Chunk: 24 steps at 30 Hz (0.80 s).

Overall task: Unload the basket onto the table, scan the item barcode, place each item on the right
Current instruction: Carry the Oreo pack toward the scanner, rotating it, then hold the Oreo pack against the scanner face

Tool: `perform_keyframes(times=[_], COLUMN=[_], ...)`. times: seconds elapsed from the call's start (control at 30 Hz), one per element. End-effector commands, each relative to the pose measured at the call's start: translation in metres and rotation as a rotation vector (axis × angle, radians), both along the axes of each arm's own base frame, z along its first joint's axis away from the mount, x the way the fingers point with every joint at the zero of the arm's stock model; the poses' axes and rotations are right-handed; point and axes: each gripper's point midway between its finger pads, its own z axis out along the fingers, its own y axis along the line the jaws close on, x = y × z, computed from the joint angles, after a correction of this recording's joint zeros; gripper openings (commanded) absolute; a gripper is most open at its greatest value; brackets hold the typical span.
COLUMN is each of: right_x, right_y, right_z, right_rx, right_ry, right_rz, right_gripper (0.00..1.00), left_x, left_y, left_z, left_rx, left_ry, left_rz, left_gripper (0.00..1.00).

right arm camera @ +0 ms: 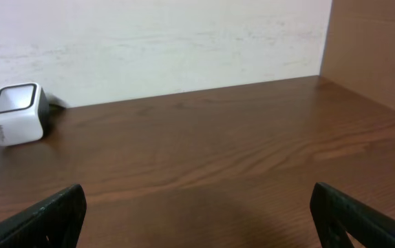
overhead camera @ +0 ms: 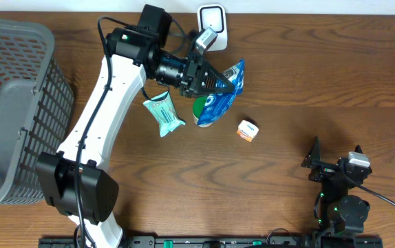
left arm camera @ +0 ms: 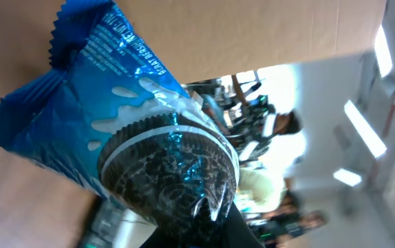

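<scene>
At the far left I see a gray basket (overhead camera: 18,103) on the brown desk (overhead camera: 307,69). Next to it my white left arm reaches up and across toward the middle.

Just below that arm a small teal packet (overhead camera: 164,114) lies flat on the desk. Nothing holds it.

Then comes my left hand (overhead camera: 219,83). It is squeezed tight on the blue cookie bag (overhead camera: 233,77). In the left wrist view the cookie bag (left arm camera: 135,138) fills about a third of the picture. I can see a big dark cookie and white cream printed on it, and the zigzag edge points up and to the left. I see no barcode on the side facing that camera.

The white scanner (overhead camera: 211,21) sits at the back edge of the desk, near the bag but not touching it.

A bit to the right of the bag, a little orange and white box (overhead camera: 248,130) rests on the desk alone.

Far to the right and low down is my right hand (overhead camera: 328,169). In its own view the right hand (right arm camera: 197,227) is spread wide, one finger in each bottom corner, with nothing between them. The scanner (right arm camera: 17,114) shows far off at the left there.
</scene>
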Motion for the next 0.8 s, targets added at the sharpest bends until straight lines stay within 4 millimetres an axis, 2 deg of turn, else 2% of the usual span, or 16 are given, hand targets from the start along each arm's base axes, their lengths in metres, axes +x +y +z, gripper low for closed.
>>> perform_keyframes(times=[0.0,0.1,0.23,0.77], right_x=[-0.0004,-0.0004,-0.0004,-0.0004], right_y=[-0.001,-0.001,-0.001,-0.001], right_z=[-0.0002,-0.0002,-0.0002,-0.0002], right_rx=[0.005,0.005,0.005,0.005], right_ry=[-0.002,-0.002,-0.001,-0.001], right_rz=[-0.004,-0.004,-0.004,-0.004], right_gripper=[0.99,0.99,0.99,0.99], left_x=[-0.0059,-0.0048,-0.001,0.0033], left_y=[0.0022,0.0018,0.0004,-0.0008], left_z=[0.0186,0.0207,0.0221,0.0241], left_rx=[-0.171,-0.224,-0.245,-0.261], left_ry=[-0.342,-0.495,-0.568,-0.623], left_rz=[-0.052,-0.066,-0.07,-0.072], left_gripper=[0.07,0.07,0.07,0.07])
